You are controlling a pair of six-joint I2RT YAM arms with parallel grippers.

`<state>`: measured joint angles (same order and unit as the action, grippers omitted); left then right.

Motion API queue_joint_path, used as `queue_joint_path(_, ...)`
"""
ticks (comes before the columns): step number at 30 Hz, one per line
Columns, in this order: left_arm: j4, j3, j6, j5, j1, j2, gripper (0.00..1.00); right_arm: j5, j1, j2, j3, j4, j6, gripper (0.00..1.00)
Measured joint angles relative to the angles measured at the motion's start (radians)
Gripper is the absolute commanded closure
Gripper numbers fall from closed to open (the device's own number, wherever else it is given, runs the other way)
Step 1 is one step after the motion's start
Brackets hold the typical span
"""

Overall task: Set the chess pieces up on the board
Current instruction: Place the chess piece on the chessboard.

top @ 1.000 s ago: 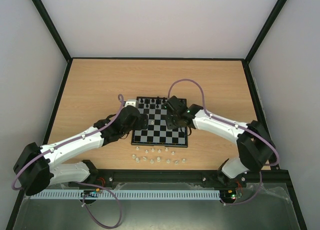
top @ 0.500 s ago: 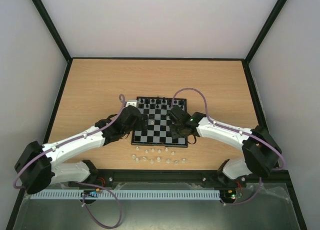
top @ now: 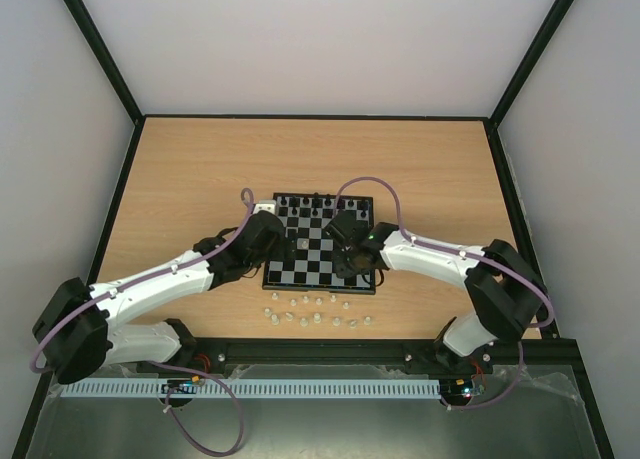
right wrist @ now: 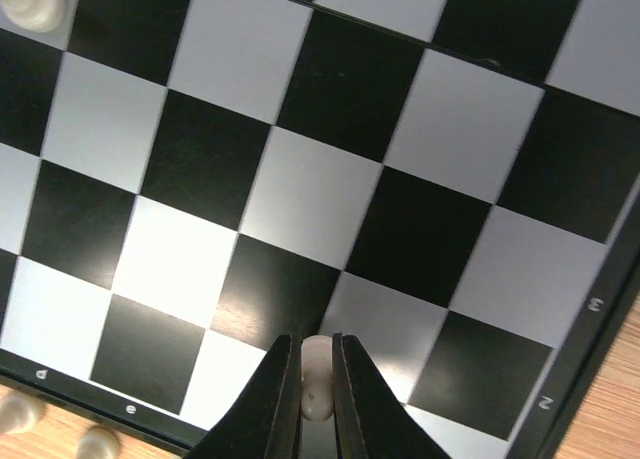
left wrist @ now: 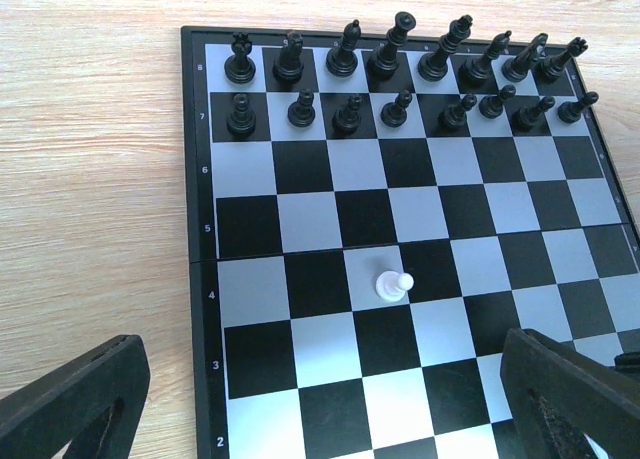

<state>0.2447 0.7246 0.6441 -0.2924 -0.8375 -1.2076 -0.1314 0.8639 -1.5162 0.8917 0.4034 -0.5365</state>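
The right jaws have neared the rim of the board [right wrist: 305,194], pinching a white piece [right wrist: 316,381]; left jaws spread.

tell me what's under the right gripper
A white chess piece is pinched between the right gripper's fingers, over the board's near rows. The fingers cover its base, so whether it touches a square is hidden.
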Motion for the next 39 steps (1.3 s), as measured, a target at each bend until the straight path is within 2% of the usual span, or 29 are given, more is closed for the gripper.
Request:
queue_joint_path(10, 0.000, 0.000, 0.000, 0.000, 0.000, -0.007, 0.01, 0.018, 0.053, -0.063, 0.069, -0.018, 0.010, 0.89)
queue_joint_path(25, 0.000, 0.000, 0.000, -0.005, 0.000, -0.006, 0.01, 0.026, 0.061, -0.127, 0.113, -0.032, 0.015, 0.87)
queue_joint_path(33, 0.001, 0.000, 0.000, -0.008, 0.000, -0.005, 0.01, 0.034, 0.061, -0.152, 0.116, -0.040, 0.021, 0.77)
queue_joint_path(39, 0.000, 0.000, -0.001, -0.005, 0.001, -0.005, 0.01, 0.019, 0.061, -0.142, 0.116, -0.037, 0.020, 0.62)
